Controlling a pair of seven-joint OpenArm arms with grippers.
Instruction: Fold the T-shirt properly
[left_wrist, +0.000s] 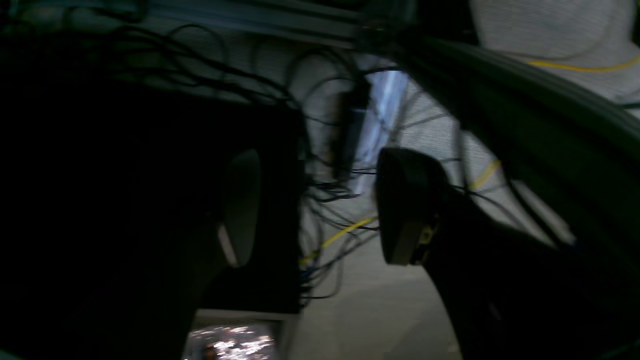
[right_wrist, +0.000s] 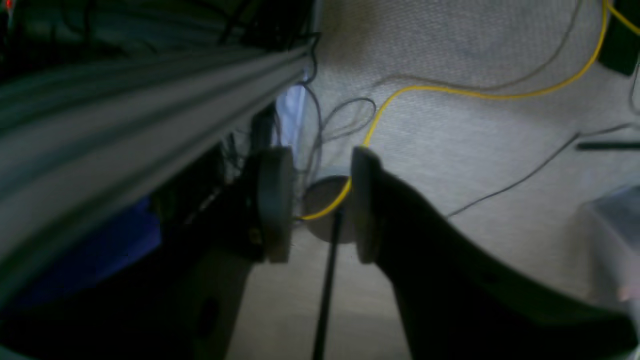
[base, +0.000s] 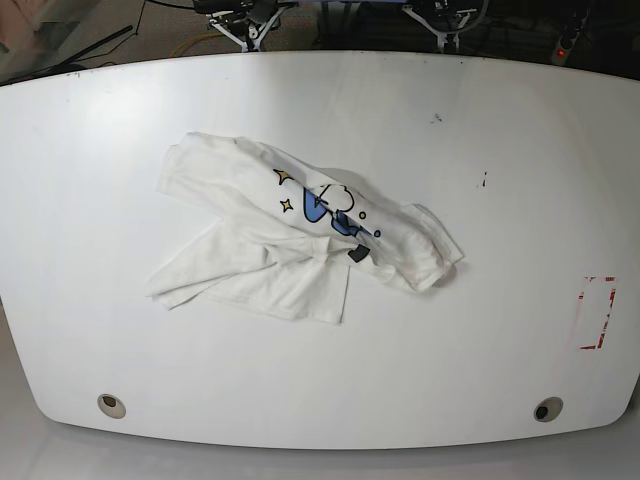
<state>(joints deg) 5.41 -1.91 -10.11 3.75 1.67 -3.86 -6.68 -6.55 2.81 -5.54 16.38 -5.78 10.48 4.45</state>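
Note:
The white T-shirt (base: 262, 262) lies crumpled left of the table's middle in the base view, with part of a blue print, a cloud and two yellow stars showing. A small dark tag (base: 357, 253) shows on it. Both wrist views look under the table edge at the carpet and cables, and the shirt does not show in them. My left gripper (left_wrist: 322, 210) is open and empty. My right gripper (right_wrist: 318, 205) is open and empty, with a yellow cable (right_wrist: 475, 92) on the floor behind it. Neither gripper shows over the table.
The white table (base: 500, 130) has two round holes near its front edge (base: 111, 405) (base: 548, 409) and a red marked rectangle (base: 597, 312) at the right. The arm mounts (base: 245, 20) (base: 440, 15) stand behind the far edge. Cable tangles (left_wrist: 325, 200) hang below.

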